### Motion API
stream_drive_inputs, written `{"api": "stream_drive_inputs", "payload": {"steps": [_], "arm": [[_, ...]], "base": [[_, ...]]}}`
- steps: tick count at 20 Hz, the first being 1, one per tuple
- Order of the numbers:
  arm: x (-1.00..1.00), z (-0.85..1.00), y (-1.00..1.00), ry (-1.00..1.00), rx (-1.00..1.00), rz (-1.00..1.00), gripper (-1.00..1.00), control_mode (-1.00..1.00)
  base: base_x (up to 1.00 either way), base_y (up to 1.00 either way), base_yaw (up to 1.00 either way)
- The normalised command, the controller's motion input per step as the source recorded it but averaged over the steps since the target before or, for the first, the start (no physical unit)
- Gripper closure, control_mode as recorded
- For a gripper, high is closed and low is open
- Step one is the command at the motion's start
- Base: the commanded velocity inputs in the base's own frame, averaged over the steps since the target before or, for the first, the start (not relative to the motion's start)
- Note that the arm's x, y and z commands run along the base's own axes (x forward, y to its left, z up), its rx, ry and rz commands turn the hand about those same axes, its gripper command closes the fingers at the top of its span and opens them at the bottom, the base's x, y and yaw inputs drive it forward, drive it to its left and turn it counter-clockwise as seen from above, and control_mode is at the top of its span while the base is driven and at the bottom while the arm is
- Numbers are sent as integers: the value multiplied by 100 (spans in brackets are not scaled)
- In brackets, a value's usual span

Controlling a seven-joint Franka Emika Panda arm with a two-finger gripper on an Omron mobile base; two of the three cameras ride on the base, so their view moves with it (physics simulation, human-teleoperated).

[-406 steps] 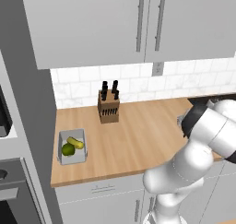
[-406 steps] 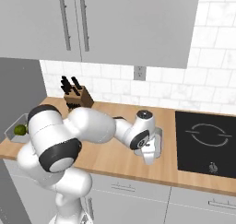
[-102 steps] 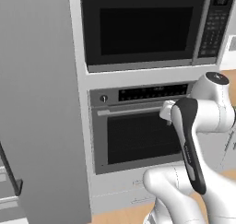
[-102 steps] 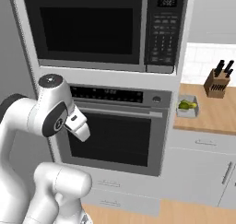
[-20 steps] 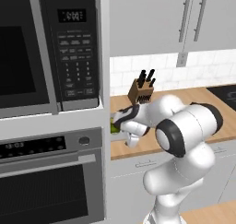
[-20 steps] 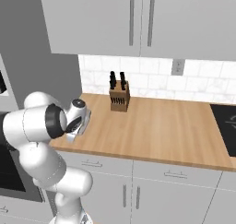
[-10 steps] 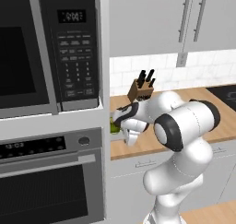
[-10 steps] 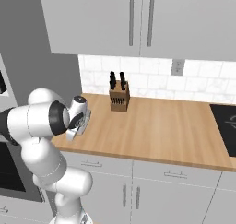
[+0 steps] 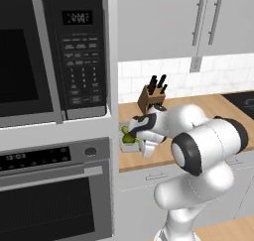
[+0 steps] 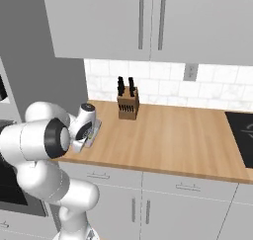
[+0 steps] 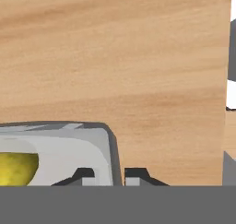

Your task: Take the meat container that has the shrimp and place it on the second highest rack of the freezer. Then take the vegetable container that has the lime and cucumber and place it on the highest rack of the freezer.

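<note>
Vegetable container (image 11: 64, 147): shallow grey-white tray, upright, flat on wooden table (image 11: 138, 57) at its oven-side end. Yellow-green produce (image 11: 16, 168) inside, at hand view's 8 o'clock.

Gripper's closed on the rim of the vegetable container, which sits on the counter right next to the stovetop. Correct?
Not quite. The gripper is closed on the vegetable container rim, but the container sits at the counter end beside the oven column, far from the stovetop, as the left base view shows.

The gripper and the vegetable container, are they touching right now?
Touching. In the hand view the two dark fingertips sit on either side of the vegetable container wall, closed against it with no gap showing; the gripper pinches that rim.
</note>
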Motion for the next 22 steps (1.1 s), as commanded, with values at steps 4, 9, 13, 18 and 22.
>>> {"api": "stream_drive_inputs", "payload": {"steps": [4,9,13,18,22], "arm": [[-4,43,-74,0,0,-8,100,-100],[0,96,-52,0,2,-1,100,-100],[-6,100,-37,9,2,7,100,-100],[-31,100,-48,21,0,7,100,-100],[-79,99,-37,22,0,10,100,-100]], "base": [[0,0,0],[0,0,0],[0,0,0],[0,0,0],[0,0,0]]}}
